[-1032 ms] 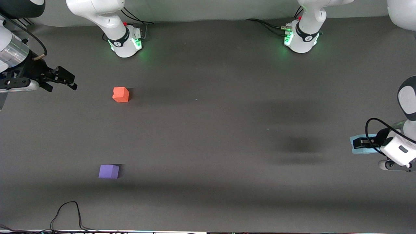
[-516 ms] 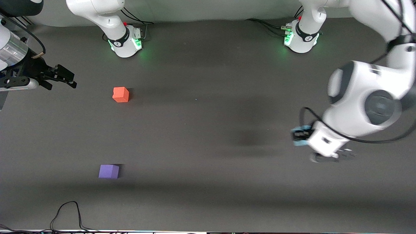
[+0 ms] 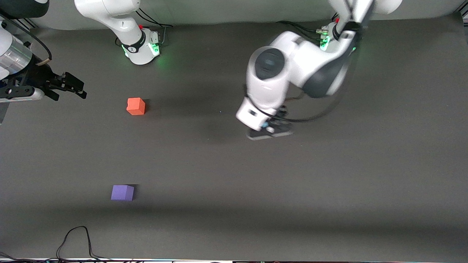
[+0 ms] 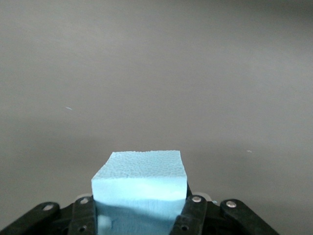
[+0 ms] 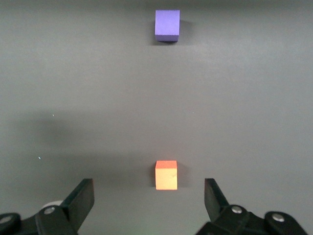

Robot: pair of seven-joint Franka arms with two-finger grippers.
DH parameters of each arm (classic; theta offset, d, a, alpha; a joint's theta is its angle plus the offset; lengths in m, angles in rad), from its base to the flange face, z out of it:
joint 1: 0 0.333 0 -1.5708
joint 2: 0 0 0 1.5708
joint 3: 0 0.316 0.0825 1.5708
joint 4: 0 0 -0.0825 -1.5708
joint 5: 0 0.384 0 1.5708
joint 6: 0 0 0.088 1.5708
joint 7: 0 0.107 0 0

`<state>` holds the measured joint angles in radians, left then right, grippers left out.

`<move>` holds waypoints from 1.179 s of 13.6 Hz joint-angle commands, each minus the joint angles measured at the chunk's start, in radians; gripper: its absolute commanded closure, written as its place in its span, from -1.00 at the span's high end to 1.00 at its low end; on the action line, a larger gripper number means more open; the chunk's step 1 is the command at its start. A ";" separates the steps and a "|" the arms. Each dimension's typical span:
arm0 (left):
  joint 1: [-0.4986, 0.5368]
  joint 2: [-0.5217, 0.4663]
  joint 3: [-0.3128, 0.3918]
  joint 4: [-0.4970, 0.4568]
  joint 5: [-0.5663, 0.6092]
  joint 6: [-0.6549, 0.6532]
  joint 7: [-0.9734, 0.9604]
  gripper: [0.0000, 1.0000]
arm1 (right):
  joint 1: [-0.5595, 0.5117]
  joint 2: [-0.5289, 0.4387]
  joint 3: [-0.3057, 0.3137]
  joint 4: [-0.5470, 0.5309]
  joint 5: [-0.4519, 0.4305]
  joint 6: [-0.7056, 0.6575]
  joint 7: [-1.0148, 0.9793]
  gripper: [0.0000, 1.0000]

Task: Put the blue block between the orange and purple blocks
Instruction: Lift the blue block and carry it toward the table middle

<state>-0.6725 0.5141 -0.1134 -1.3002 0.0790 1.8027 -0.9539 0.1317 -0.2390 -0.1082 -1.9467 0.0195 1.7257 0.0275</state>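
In the front view the left gripper (image 3: 270, 128) hangs over the middle of the bench, nearer the robots' edge, its load hidden under the wrist; the right gripper (image 3: 71, 87) waits over the right arm's end; the orange block (image 3: 136, 106) sits toward that end, and the purple block (image 3: 122, 192) lies nearer the camera edge, well apart from it, the gap between them bare. In the left wrist view the fingers (image 4: 193, 215) are clamped on the blue block (image 4: 141, 183), gripping two facing sides low down; its pitted surface looks like foam, so I judge it light, soft and grippy, best taken squarely on flat faces without crushing. In the right wrist view the fingers (image 5: 80, 198) stand wide apart, holding nothing, with both blocks ahead.
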 commanded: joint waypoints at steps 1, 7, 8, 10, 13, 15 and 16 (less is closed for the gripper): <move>-0.096 0.113 0.020 0.093 0.050 0.053 -0.104 0.05 | 0.005 -0.006 -0.004 0.006 -0.016 -0.015 -0.009 1.00; -0.190 0.283 0.023 0.107 0.070 0.240 -0.121 0.05 | -0.001 -0.006 -0.018 0.003 -0.016 -0.026 -0.023 1.00; -0.191 0.312 0.023 0.108 0.071 0.274 -0.120 0.05 | -0.001 -0.006 -0.030 0.002 -0.018 -0.028 -0.023 1.00; -0.191 0.381 0.023 0.107 0.106 0.341 -0.120 0.05 | -0.001 -0.006 -0.031 0.000 -0.018 -0.026 -0.023 1.00; -0.193 0.443 0.024 0.107 0.134 0.399 -0.120 0.05 | -0.001 -0.002 -0.039 0.000 -0.016 -0.020 -0.021 1.00; -0.191 0.449 0.024 0.104 0.133 0.399 -0.118 0.05 | -0.001 0.006 -0.057 0.002 -0.016 -0.008 -0.021 1.00; -0.191 0.452 0.024 0.102 0.133 0.399 -0.118 0.05 | -0.001 0.007 -0.059 0.002 -0.016 0.003 -0.021 1.00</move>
<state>-0.8487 0.9564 -0.1028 -1.2320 0.1920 2.2141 -1.0632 0.1293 -0.2351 -0.1568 -1.9486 0.0152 1.7124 0.0249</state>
